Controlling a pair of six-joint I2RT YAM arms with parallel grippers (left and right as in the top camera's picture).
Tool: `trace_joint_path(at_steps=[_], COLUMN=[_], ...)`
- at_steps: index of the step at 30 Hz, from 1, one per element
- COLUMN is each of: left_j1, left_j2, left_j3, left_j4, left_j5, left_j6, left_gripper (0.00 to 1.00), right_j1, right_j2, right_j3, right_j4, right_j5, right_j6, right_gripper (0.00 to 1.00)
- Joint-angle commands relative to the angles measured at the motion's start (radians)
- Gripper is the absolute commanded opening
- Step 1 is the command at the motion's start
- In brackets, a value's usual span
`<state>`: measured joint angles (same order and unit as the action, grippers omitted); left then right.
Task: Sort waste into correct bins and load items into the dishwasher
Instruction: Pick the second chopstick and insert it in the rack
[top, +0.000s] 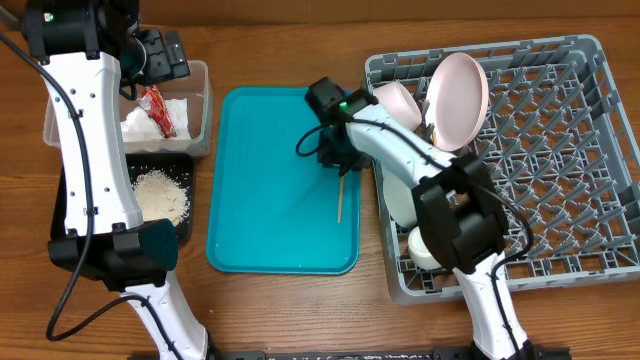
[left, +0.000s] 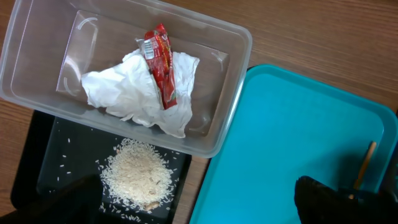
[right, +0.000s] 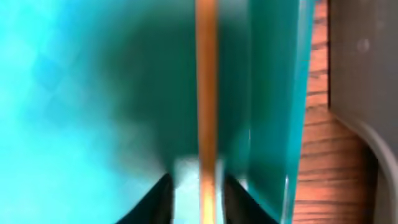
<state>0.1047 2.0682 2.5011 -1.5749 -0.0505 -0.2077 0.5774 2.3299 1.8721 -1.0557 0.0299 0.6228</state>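
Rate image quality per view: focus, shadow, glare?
Overhead: sharp and evenly lit, with only a soft shadow on the tray. Left wrist: tub and rice are in focus, with a faint sheen on the tub walls. Right wrist: too close, everything soft; the chopstick has smeared edges and a dark shadow around it on the tray.

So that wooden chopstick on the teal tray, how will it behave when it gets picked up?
The chopstick looks thin, straight and wooden, so probably stiff and very light. Lying flat on the smooth teal tray, it could roll or skid if nudged. The right pincer straddles it, so a centred squeeze should likely hold.
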Motion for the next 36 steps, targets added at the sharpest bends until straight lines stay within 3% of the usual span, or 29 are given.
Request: trace_joint_path(at_steps=[1, 3, 7, 15, 19, 28, 32, 36], left_j1=[-0.007, -0.007, -0.007, -0.007, -0.007, -0.007, -0.007, -0.007], left_j2=[-0.021, -0.021, -0.021, -0.021, -0.021, -0.021, -0.021, -0.021], left_j3=[0.019, 0.019, 0.019, 0.019, 0.019, 0.019, 0.019, 0.019], left_j4=[0.002, 0.002, 0.002, 0.002, 0.002, 0.002, 0.002, 0.002], left_j5=[-0.011, -0.011, -0.011, -0.012, -0.011, -0.011, -0.011, -0.011], left_j6=[-0.010, -0.010, -0.010, -0.010, -0.010, -0.010, -0.010, -0.010], left_gripper=[1.00, 1.00, 1.00, 1.00, 1.00, 1.00, 1.00, 1.00], right_j1=[-0.004, 0.002, 0.002, -0.010, -0.033, -0.125, -0.196, -0.282], right_j2=[0.051, 0.051, 0.045, -0.099, -0.184, -0.332, -0.465, -0.489], right_j3=[-0.002, 0.005, 0.070, 0.498, 0.602, 0.563, 0.317, 0.085], right_j4=[0.002, 0.002, -0.045, -0.399, -0.580, -0.639, -0.638, -0.632], right_j5=[-0.121, -0.117, -0.106, 0.047, 0.151, 0.140, 0.241, 0.251], right_j6=[-0.021, -0.026, -0.029, -0.169, -0.186, -0.284, -0.284, -0.318], right_gripper=[0.11, 0.04, 0.04, 0.04, 0.04, 0.04, 0.04, 0.04])
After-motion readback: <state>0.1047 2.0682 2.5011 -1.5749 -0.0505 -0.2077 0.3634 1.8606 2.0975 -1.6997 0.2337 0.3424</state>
